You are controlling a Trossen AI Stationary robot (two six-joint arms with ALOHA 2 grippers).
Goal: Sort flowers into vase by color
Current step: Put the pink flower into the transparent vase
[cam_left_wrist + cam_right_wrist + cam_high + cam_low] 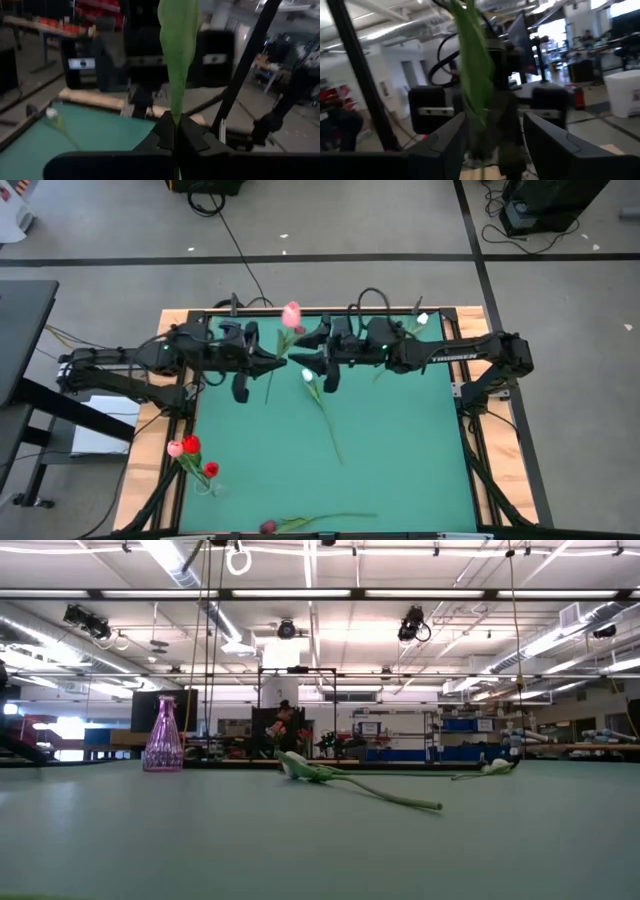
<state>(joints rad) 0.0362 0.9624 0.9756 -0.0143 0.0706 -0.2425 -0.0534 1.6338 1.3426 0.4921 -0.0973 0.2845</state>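
Met nose to nose above the far half of the green surface [400, 440], just beside a pink tulip [291, 314] raised off the mat. Left end effector [280, 361] clamped shut on that tulip's stem — the green leaf [176, 55] rose straight out of its closed fingers [165, 137] in the left wrist view. Right end effector [297, 360] part open around the same stem, its fingers [445, 145] standing apart on either side of the leaf in the right wrist view and not closed on it.

Lay flat on the surface just nearer than the pink tulip: a white tulip [308, 376], its long stem trailing toward the near edge. Rested farther off, by the far right corner: a second white tulip [422, 319]. Stood well away from the pink tulip at the near left corner — a vase [205, 483] with red and pink heads [188, 446] in it. Lay along the near edge, a dark red tulip [268, 527] with its stem pointing right.
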